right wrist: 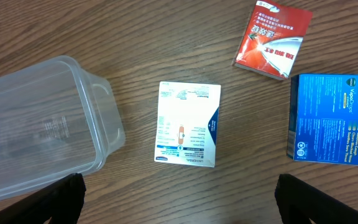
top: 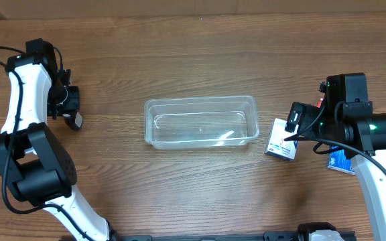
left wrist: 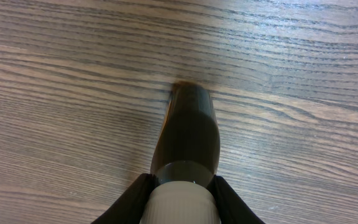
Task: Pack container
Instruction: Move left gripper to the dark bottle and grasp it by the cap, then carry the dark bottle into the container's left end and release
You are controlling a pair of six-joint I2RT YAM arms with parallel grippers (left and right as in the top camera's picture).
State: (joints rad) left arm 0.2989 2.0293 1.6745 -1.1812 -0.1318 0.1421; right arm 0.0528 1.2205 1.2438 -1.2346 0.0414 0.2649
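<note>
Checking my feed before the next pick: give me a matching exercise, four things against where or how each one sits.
Things:
1 container
2 white box
3 red box
4 dark bottle

Places or states:
A between the left fingers
B beyond the white box, near the blue box
C holds nothing yet
D lying nearest the container

Pairs: 1-C, 2-D, 3-B, 4-A.

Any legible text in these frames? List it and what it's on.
"VapoDrops", sideways, likely reading: blue box; its other print is too small.
"UNIVERSAL", barely legible: white box; its other lines are too small.
White Chinese-looking characters on the red box: too blurred to read.
No text visible on the dark bottle in the left claw or on the container.
</note>
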